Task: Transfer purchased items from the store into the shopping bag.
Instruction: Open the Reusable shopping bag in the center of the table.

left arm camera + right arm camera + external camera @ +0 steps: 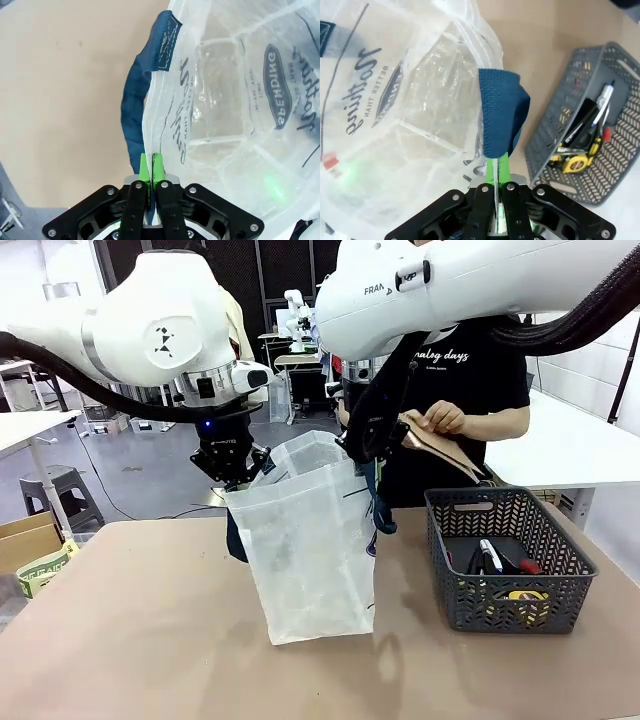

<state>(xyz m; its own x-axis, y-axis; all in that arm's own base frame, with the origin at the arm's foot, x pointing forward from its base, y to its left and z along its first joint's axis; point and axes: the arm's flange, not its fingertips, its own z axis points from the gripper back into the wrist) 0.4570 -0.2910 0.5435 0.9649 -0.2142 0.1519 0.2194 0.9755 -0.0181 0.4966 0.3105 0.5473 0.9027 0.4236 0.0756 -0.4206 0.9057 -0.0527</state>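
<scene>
The translucent whitish shopping bag (305, 540) stands upright at the table's middle, its mouth held open between both arms. My left gripper (243, 475) is shut on the bag's left rim, the green pads (151, 167) pinching the plastic beside a navy strap handle (137, 100). On the opposite rim my right gripper (362, 452) is shut too, clamping the edge below the other navy handle (501, 117). The bag's inside (235, 125) looks empty, and the navy oval logo (279, 85) shows through. A person behind the bag holds a tan flat item (440, 445) in both hands.
A dark grey mesh basket (505, 555) sits at the right of the table with pens, a yellow tape measure (572, 162) and other small items inside. A cardboard box (30, 540) stands off the table's left edge. Bare tabletop (130, 640) lies in front.
</scene>
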